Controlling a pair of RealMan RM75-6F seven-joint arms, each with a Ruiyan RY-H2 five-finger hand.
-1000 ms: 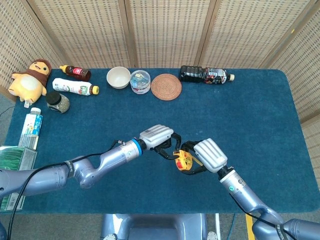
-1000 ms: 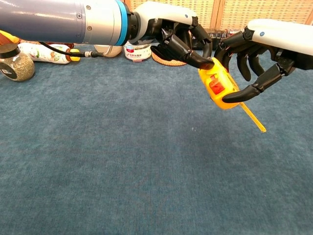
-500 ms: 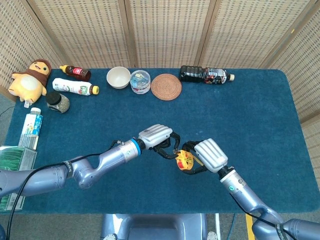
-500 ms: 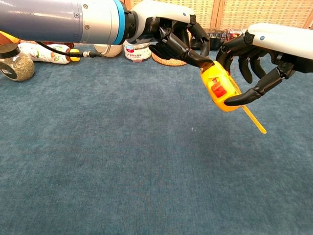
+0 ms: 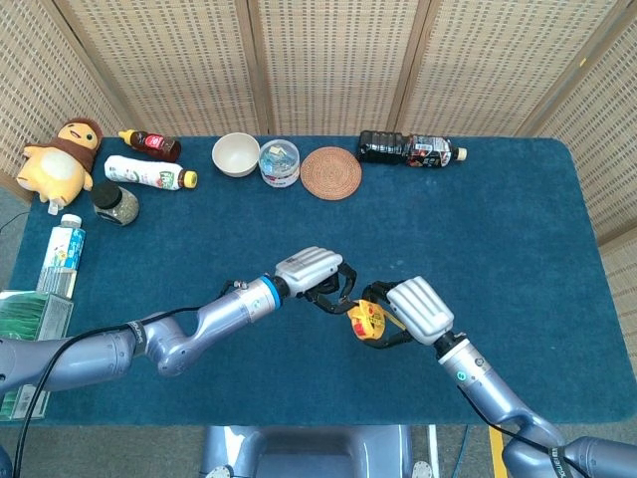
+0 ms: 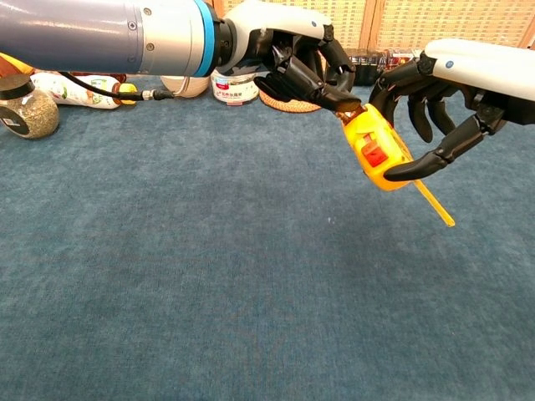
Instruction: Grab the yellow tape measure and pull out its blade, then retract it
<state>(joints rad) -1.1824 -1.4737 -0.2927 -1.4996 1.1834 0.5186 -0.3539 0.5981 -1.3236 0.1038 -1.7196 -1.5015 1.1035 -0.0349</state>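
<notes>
The yellow tape measure (image 6: pixel 375 149) is held clear of the blue table surface (image 5: pixel 518 239) near the table's centre, slightly toward the front edge. The right hand (image 6: pixel 451 92) grasps its case, with black fingers (image 6: pixel 430 160) curled under and behind the housing; a red button faces the chest camera. A yellow strap or tab (image 6: pixel 435 203) hangs from the case toward 5 o'clock in the chest view. The left hand (image 6: pixel 292 54) sits at 10 o'clock from the case, its fingertips (image 6: pixel 334 96) bunched near the case's upper corner; whether they pinch the blade tip there cannot be determined, and a short length of blade is visible between the two hands. In the head view, the two hands meet over the tape measure (image 5: pixel 366 321), left hand (image 5: pixel 311 271) at 10 o'clock and right hand (image 5: pixel 418 309) at 3 o'clock. Along the far edge of the table lie a dark bottle (image 5: pixel 410 149), a woven coaster (image 5: pixel 330 172), a clear container (image 5: pixel 280 162) and a white bowl (image 5: pixel 236 154). At the far-left corner are a plush toy (image 5: pixel 62 156), a white bottle (image 5: pixel 149 172), a small sauce bottle (image 5: pixel 149 144) and a spice jar (image 5: pixel 116 203).
</notes>
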